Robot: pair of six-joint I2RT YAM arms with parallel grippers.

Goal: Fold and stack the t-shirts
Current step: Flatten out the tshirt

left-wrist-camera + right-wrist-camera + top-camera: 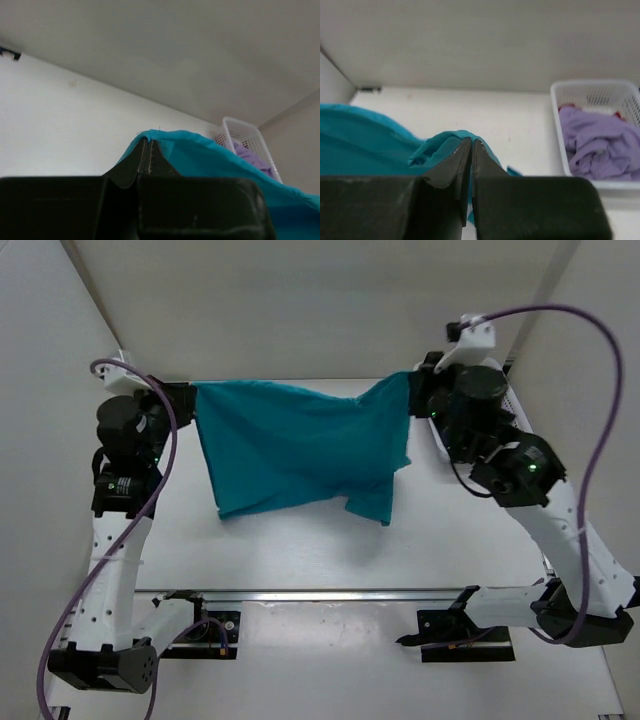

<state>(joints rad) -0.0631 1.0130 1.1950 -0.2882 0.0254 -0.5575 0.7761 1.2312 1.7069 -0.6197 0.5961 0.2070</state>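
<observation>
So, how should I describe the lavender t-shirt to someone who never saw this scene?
At the back right of the white table stands a white plastic mesh basket. The crumpled light lavender fabric t-shirt lies inside it, unlike the stretched-out teal fabric t-shirt.

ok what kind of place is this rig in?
Probably a lab test cell: a white table boxed in by plain walls, left arm and right arm bolted at its near edge, a teal shirt hung between them, and a laundry basket.
</observation>
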